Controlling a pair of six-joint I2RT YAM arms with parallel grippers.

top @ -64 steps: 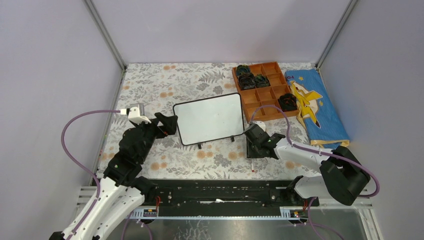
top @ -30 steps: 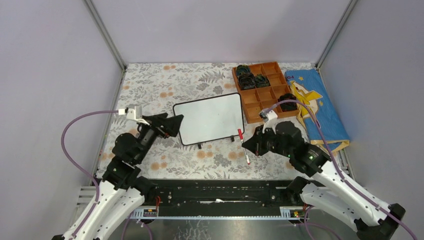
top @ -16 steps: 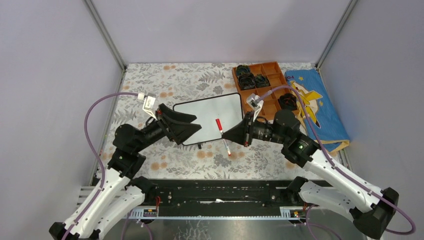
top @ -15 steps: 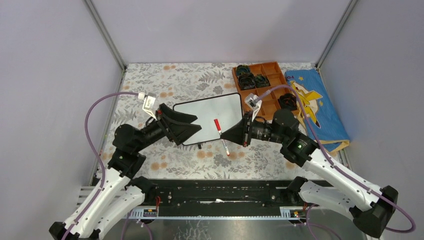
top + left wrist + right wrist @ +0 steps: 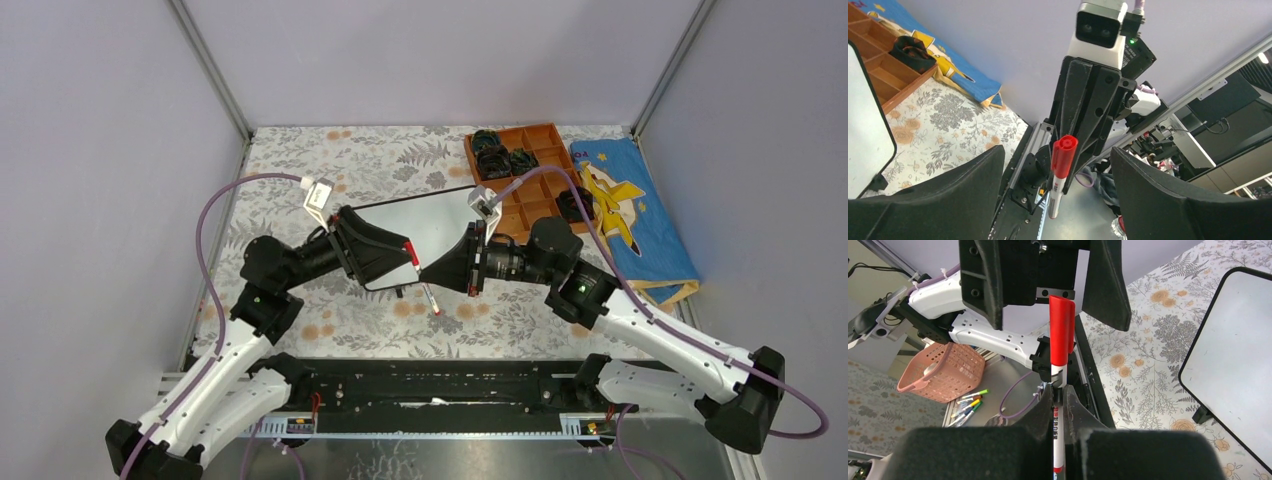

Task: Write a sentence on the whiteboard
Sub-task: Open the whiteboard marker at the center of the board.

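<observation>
Currently grips a red-capped marker [image 5: 412,255] in the right gripper [image 5: 423,274], fingers clamped shut on the white barrel just below the cap. Holds it off the surface, crossing the near edge of the whiteboard [image 5: 440,218] in the overhead view, long axis slanting from the cap at upper left to the tail at lower right. Points the cap end straight at the left gripper [image 5: 400,262]. From the right wrist, stands the marker [image 5: 1060,355] upright in frame, cap uppermost, rising out of the closed right gripper [image 5: 1058,390] toward the gap between the other arm's fingers. Spreads the left gripper [image 5: 1057,152] wide, one finger on each side of the cap, neither touching the marker [image 5: 1062,160] in the left wrist view.

Rests the whiteboard on the floral surface [image 5: 330,165], small black feet along its near edge, long side running left to right and tipped slightly up toward the right, white face upward, near part hidden behind both grippers. Shows a rounded, black-framed corner of the whiteboard [image 5: 865,125] at the left of the left wrist view, and another at the right of the right wrist view. Sets a brown compartment tray [image 5: 520,175] near the board's far right corner, dark items in several cells, with a blue cloth [image 5: 640,215] bearing a yellow figure just beside it on the right. Catches a pink basket [image 5: 943,372] and some coloured pens off the surface in the right wrist view
</observation>
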